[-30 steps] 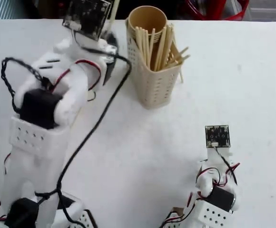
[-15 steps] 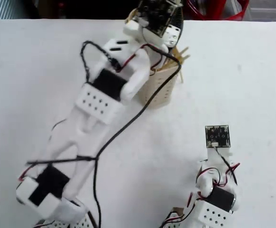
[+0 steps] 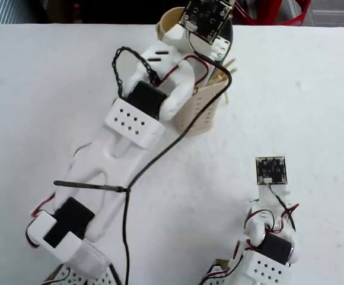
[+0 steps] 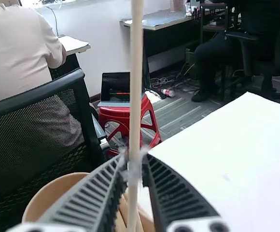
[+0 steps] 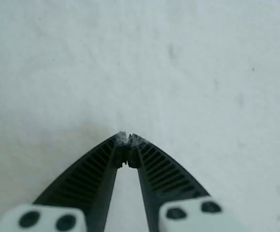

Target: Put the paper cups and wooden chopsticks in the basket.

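Note:
My left gripper (image 4: 134, 166) is shut on a single wooden chopstick (image 4: 135, 87), which stands upright between its fingers. Right below it is the rim of a paper cup (image 4: 50, 200). In the high view the left arm (image 3: 142, 110) stretches across the cream perforated basket (image 3: 198, 113) at the table's far edge, and its camera board covers the gripper. The paper cup (image 3: 171, 19) stands in the basket, and several chopsticks (image 3: 226, 66) poke out of the basket's right side. My right gripper (image 5: 126, 138) is shut on nothing, just above bare white table near the front, under the right arm (image 3: 271, 178).
The left arm's black cable (image 3: 160, 151) trails over the table's middle. Beyond the far table edge are a red stool (image 4: 130, 118), a mesh chair (image 4: 38, 125) and seated people. Open white table (image 3: 302, 101) lies right of the basket.
The left arm swung from left of the basket to over it, carrying the chopstick, then shifted slightly farther right. The right arm has not moved.

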